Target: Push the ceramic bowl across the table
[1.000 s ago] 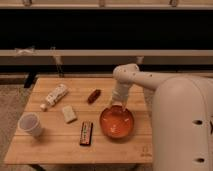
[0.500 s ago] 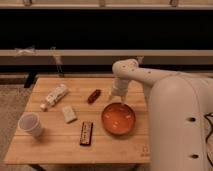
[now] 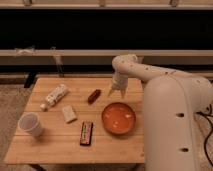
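Observation:
The ceramic bowl (image 3: 119, 118), wide, shallow and orange-red with pale marks inside, sits on the right half of the light wooden table (image 3: 55, 145). My gripper (image 3: 117, 93) hangs from the white arm just behind the bowl's far rim, pointing down, a small gap above the tabletop. It is apart from the bowl.
A white paper cup (image 3: 30, 124) stands at the left front. A white tube (image 3: 55, 96), a small pale block (image 3: 69, 114), a dark bar (image 3: 86, 133) and a small red item (image 3: 93, 96) lie left of the bowl. My white body (image 3: 175, 125) fills the right side.
The gripper has drawn back from over the bowl toward the table's far side and a little higher. The bowl has stayed about where it was.

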Available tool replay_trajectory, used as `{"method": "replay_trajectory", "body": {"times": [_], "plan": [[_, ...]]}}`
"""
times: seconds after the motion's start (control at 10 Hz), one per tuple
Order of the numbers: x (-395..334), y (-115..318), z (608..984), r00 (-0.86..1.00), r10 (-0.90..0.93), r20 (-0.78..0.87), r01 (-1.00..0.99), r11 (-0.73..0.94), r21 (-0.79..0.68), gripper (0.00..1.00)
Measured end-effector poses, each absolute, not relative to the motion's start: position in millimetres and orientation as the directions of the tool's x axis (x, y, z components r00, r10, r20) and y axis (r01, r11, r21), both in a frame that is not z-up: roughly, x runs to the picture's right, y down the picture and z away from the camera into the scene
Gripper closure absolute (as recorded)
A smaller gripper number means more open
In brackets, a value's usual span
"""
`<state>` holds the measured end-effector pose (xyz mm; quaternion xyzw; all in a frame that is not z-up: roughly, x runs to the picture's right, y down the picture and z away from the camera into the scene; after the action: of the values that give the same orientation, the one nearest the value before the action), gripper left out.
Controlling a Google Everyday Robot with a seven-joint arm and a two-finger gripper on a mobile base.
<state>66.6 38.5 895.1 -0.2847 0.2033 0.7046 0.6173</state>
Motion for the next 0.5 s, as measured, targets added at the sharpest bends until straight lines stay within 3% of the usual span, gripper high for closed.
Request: {"method": "replay_trajectory", "body": {"times": [0.5], "plan": [[48.7, 42.9, 868.7, -0.046, 0.771, -0.636, -0.983, -0.148, -0.109, 0.35]]}}
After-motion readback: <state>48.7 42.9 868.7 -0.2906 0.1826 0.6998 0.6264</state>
